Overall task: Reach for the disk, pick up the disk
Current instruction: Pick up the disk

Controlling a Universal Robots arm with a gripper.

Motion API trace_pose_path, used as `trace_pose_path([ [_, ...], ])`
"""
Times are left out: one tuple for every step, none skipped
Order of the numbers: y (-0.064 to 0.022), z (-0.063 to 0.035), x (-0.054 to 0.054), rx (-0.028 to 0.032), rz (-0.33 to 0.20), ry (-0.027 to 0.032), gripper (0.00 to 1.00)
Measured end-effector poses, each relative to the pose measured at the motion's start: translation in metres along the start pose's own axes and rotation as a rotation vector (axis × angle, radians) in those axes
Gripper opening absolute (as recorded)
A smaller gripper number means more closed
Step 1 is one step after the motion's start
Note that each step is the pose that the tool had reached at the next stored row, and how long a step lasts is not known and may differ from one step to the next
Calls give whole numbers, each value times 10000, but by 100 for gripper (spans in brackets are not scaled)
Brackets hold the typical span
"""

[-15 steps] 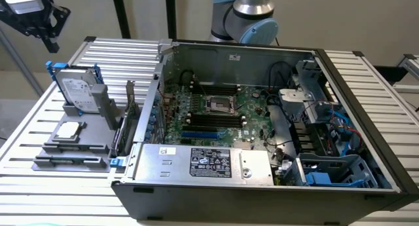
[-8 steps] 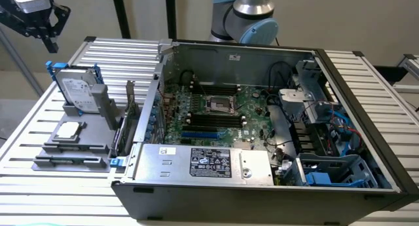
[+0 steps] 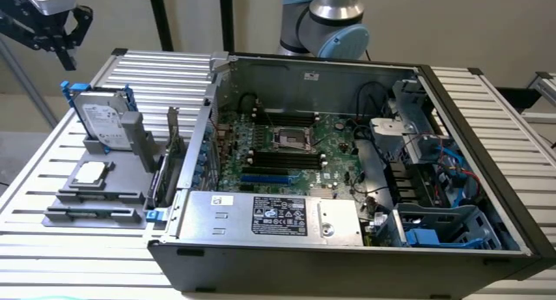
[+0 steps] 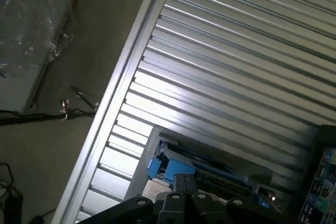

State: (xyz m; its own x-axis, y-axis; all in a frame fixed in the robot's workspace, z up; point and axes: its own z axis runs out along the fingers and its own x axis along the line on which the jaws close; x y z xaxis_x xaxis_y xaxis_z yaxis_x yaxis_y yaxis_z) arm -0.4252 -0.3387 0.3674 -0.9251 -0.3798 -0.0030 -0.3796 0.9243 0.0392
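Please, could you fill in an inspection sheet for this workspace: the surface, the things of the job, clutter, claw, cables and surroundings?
Surface: slatted metal table, with bare slats around the case.
Job's things: the disk stands upright in a grey holder, with blue rails at its sides, untouched.
Clutter: open computer case; processor chip lying on the grey holder in front of the disk.
Claw: the claw is shut, in the air over the table's far corner at the exterior view's left, apart from the disk; nothing seen in it.
Cables: black cables inside the case; floor cables beside the table.
Surroundings: arm base behind the case; pale wall.
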Motion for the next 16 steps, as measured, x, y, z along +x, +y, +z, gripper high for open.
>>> trace_pose_path([
  [0,0,0,0,-180,7,11],
  [0,0,0,-1,-360,14,11],
  [0,0,0,-1,-538,21,11],
  [0,0,0,-2,-725,28,11],
  [0,0,0,-3,-904,36,11],
  [0,0,0,-3,-1089,42,11],
  [0,0,0,-4,-1270,50,11],
  [0,0,0,-5,-1448,57,11],
  [0,0,0,-5,-1629,63,11],
  [0,0,0,-6,-1807,71,11],
  [0,0,0,-6,-1994,79,11],
  [0,0,0,-7,-2173,85,11],
  [0,0,0,-7,-2353,92,11],
  [0,0,0,-8,-2545,100,11],
  [0,0,0,-8,-2723,107,11],
  [0,0,0,-9,-2904,113,11],
])
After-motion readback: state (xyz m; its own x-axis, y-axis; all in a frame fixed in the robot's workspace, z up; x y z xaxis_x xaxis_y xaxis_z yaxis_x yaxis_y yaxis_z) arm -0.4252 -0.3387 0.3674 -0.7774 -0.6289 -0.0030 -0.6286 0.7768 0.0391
